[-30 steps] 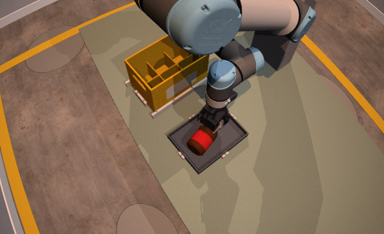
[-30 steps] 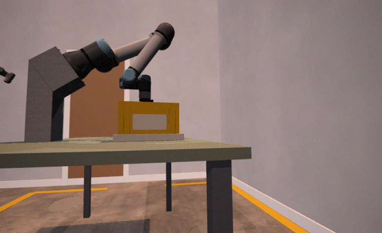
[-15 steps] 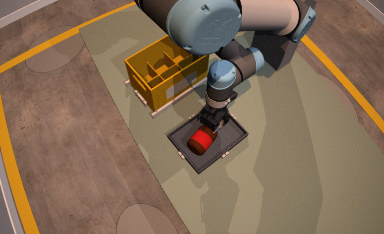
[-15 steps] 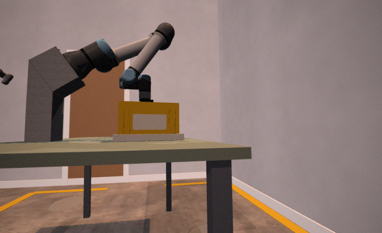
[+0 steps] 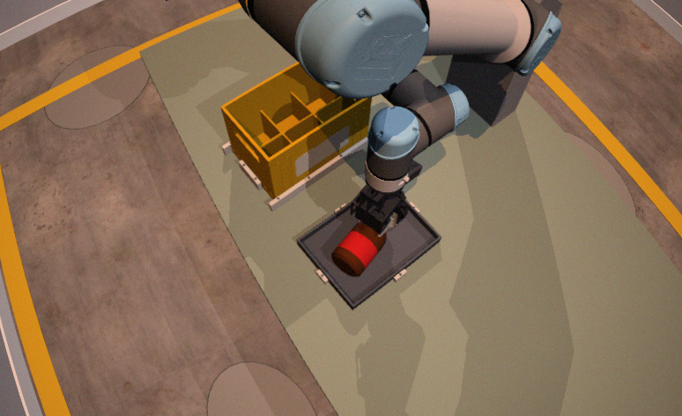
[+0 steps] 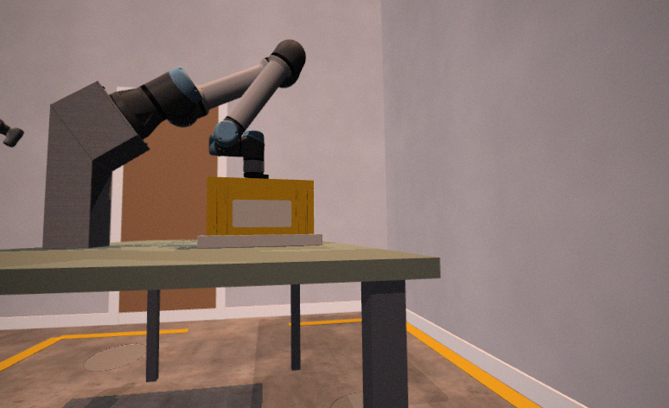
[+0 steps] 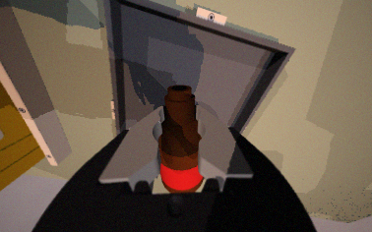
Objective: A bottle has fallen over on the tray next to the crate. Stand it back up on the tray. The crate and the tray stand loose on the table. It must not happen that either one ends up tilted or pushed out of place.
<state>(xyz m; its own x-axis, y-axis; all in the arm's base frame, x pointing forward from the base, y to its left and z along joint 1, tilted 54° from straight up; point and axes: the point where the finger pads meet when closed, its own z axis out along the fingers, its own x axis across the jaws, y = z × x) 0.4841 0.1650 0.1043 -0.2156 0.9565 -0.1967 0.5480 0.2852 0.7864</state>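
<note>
Wrist view: gripper [image 7: 177, 147] is clamping the bottle [image 7: 178, 129], whose long axis is lying along the tray [image 7: 256, 93].

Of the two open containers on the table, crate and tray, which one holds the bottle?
The shallow dark grey tray, holding the gripped bottle. The taller yellow crate shows only dividers.

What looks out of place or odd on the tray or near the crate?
The brown bottle with a red label lies on its side in the dark tray instead of standing. The gripper is closed on its neck end. The yellow crate looks normal.
</note>
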